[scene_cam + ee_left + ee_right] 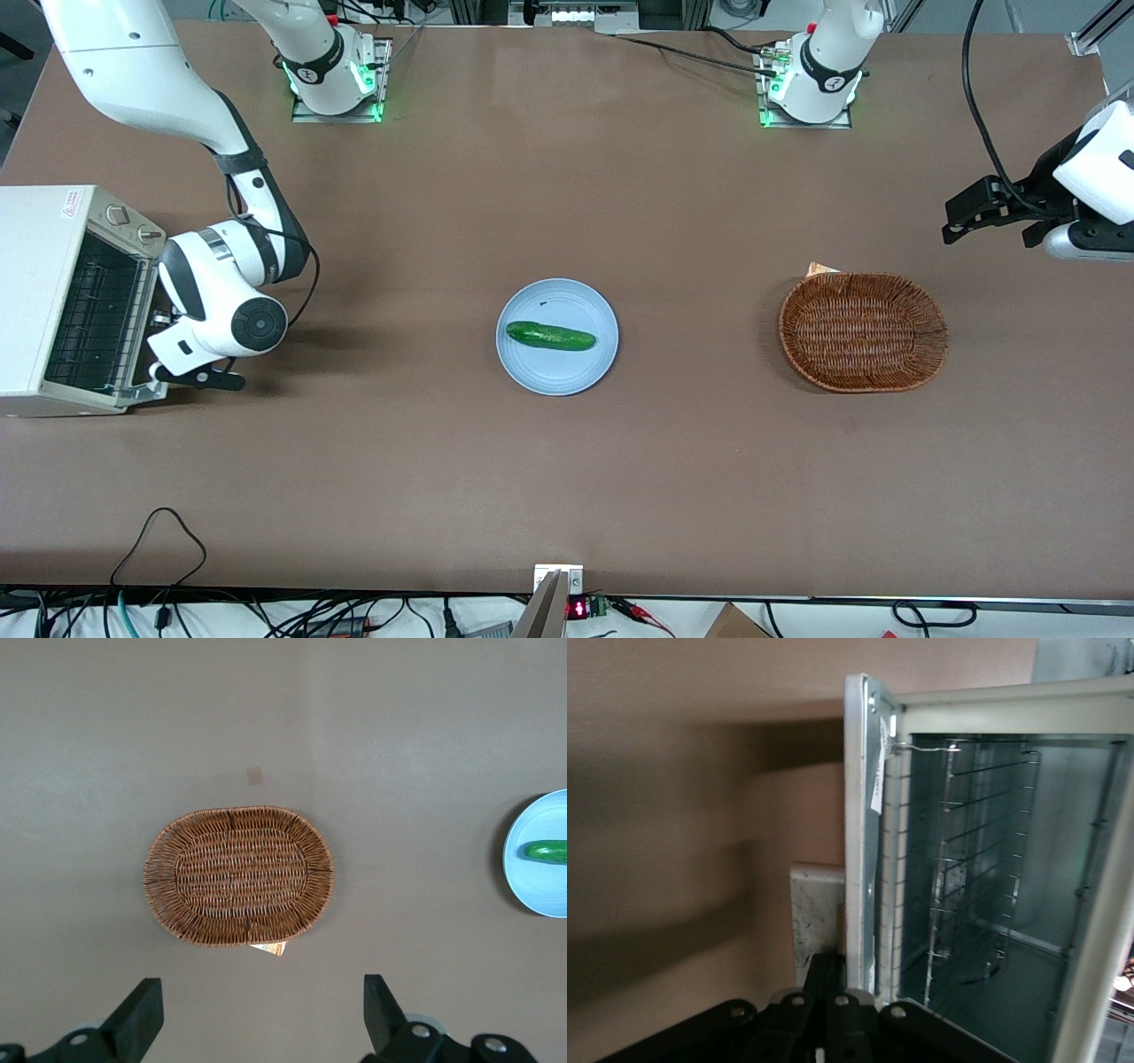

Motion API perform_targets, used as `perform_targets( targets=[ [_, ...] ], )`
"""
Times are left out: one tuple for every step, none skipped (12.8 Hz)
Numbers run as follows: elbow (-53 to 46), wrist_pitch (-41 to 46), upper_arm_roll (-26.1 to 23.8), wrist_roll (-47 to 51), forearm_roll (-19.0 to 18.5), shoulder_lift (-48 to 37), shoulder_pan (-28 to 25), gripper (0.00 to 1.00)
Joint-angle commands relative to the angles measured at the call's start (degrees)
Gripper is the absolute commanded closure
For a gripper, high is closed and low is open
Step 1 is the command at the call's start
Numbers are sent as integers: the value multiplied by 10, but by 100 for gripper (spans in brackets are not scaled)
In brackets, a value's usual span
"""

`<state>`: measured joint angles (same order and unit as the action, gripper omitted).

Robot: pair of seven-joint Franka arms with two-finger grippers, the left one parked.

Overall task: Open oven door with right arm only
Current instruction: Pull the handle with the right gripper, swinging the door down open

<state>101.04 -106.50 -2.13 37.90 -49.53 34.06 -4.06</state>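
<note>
The small white toaster oven (53, 292) stands at the working arm's end of the table. Its oven door (149, 388) is swung partly away from the body, so the wire rack (89, 319) inside shows. The right arm (221, 292) reaches down in front of the oven, and its gripper (161, 365) is at the door's free edge. In the right wrist view the door (864, 833) shows edge-on with its pale bar handle (815, 921) beside it. The gripper (837, 970) has its black fingers pressed together, tucked in at the handle beside the door panel.
A light blue plate (532, 363) with a green cucumber (549, 336) lies mid-table. A wicker basket (864, 332) lies toward the parked arm's end and also shows in the left wrist view (237, 875). Cables trail along the table's near edge.
</note>
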Motion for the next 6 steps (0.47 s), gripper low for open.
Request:
perform_targets(
  targets=[
    [-6, -5, 9, 4, 1, 22, 8, 100],
    [-10, -8, 8, 4, 1, 32, 8, 100],
    [-15, -11, 8, 4, 1, 40, 8, 100],
    [-18, -11, 8, 4, 6, 47, 8, 100],
    [-18, -12, 8, 3, 14, 50, 9, 100],
    [-18, -26, 9, 2, 20, 51, 9, 100]
  ],
)
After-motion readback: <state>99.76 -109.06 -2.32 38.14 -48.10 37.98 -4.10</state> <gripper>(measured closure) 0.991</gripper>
